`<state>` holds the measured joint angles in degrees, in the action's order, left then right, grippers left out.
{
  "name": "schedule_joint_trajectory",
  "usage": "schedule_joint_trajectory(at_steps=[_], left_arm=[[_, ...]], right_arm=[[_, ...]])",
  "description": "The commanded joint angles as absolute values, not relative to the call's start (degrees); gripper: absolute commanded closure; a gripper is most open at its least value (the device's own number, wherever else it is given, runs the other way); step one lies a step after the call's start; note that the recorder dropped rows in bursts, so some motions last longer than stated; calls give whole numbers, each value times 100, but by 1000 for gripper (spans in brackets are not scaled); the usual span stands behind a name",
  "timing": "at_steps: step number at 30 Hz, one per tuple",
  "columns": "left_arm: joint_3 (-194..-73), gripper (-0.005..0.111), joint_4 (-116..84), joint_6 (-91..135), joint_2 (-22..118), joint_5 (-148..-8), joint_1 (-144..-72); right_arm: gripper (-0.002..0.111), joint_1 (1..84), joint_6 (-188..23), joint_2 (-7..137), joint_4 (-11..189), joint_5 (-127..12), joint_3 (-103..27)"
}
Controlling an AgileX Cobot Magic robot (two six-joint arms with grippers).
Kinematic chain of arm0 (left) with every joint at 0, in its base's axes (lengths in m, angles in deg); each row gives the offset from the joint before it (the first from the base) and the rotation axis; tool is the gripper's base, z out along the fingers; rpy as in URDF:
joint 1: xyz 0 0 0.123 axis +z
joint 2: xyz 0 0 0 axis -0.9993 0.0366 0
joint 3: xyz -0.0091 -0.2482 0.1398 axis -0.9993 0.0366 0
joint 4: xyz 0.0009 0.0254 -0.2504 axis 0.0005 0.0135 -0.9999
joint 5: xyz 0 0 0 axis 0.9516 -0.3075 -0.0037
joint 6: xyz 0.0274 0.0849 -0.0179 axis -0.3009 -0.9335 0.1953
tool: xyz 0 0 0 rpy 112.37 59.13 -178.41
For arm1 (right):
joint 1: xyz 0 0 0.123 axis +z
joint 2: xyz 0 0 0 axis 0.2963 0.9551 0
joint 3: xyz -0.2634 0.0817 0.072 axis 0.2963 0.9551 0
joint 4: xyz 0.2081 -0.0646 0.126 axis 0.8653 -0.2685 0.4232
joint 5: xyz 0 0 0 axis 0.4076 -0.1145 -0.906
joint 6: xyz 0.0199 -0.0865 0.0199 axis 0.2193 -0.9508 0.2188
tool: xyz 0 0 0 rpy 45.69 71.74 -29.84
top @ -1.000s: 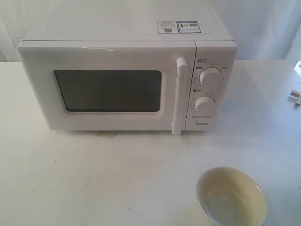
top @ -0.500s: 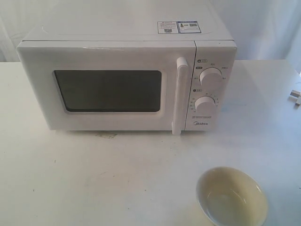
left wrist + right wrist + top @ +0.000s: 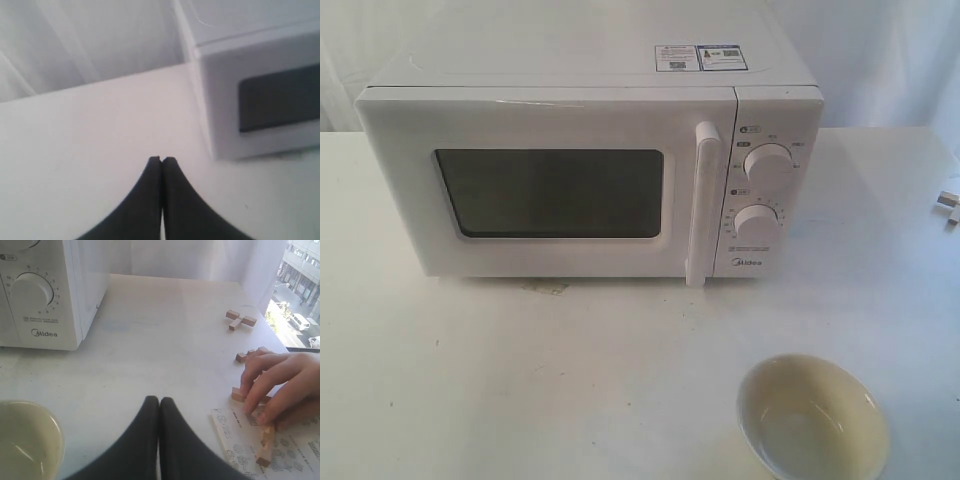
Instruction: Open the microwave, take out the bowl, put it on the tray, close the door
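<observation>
White boxy microwave (image 3: 570, 60) has its white windowed door (image 3: 550, 120) shut; small cream glossy bowl (image 3: 813, 418) sits on the white table (image 3: 520, 380); left hand (image 3: 161, 160) and right hand (image 3: 159, 400) are closed, empty; task seems done; no tray visible

White microwave (image 3: 590, 70) sits squarely facing us, door (image 3: 550, 120) shut flush. Cream bowl (image 3: 813, 417) stands upright and empty, out front, well apart, toward its right.

Seemingly a lab test bench: bare white table (image 3: 570, 380), white curtain (image 3: 885, 55) behind the microwave (image 3: 590, 180), wooden blocks (image 3: 240, 319) and a printed sheet (image 3: 295, 452) off its knob side.
</observation>
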<state>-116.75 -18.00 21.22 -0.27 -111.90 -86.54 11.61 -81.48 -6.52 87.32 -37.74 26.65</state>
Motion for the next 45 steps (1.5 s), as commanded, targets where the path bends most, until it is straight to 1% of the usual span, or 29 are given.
schedule_joint_trajectory(at_steps=[1,5,6,10,14,16,17,23,32,38,45], left_arm=[[-10433,107,-1905,2147,-249,-9524,-8013],[-9450,107,-2347,2147,-262,-8850,-7722],[-9034,107,-2435,2147,-298,-8563,-7717],[-8008,107,-2435,2229,-726,-7930,-7717],[-7332,107,-2435,2738,-1238,-7746,-7717],[-7264,107,-2435,2792,-1476,-7768,-7717],[-7264,107,-2435,2789,-1597,-8122,-7717],[-7264,107,-2435,2789,-2113,-9130,-7717],[-7264,107,-2496,2789,-2159,-9131,-7728],[-7264,107,-2496,2748,-2159,-9131,-8057],[-7264,107,-2395,2675,-2159,-9131,-8155]], right_arm=[[108,1133,-8109,-684,8737,-3776,2688],[108,1133,-8109,-684,8737,-3776,2688],[108,1133,-8109,-684,8737,-3776,2688],[108,1133,-8109,-684,8737,-3776,2688],[108,1133,-8109,-684,8737,-3776,2688],[108,1133,-8109,-684,8737,-3776,2688],[108,1133,-8109,-684,8737,-3776,2688],[108,1133,-8109,-684,8737,-3776,2688],[108,1133,-8109,-684,8737,-3776,2688],[108,1133,-8109,-684,8737,-3776,2688],[108,1133,-8109,-684,8737,-3776,2688]])
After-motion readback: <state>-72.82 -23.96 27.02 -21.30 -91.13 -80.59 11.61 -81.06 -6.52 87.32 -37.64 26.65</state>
